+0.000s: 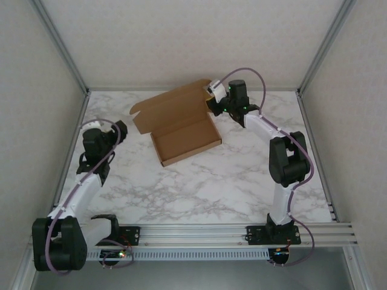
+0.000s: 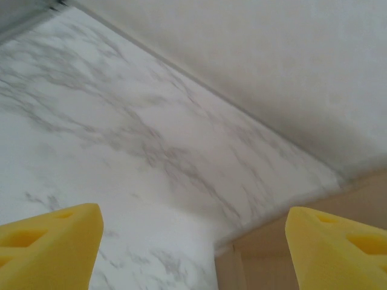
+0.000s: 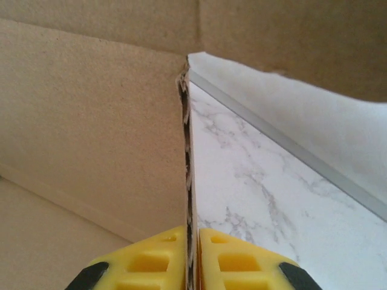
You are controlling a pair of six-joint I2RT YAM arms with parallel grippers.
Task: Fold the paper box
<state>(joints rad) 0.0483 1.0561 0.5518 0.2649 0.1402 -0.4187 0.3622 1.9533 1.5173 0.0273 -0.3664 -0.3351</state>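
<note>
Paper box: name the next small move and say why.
Probably the left gripper should move in and close on the left side of the raised lid of the paper box. The right gripper is shut on the lid's edge, the lid stands raised behind the formed tray, and the left gripper hangs open beside the box, gripping nothing.

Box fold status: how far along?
Done: the paper box already stands as a shallow open tray with its walls up. In hand: the right arm has its jaws shut on a cardboard edge at the far right corner of the lid. The left arm sits left of the box, jaws open. Left: the lid is not yet closed over the tray.
</note>
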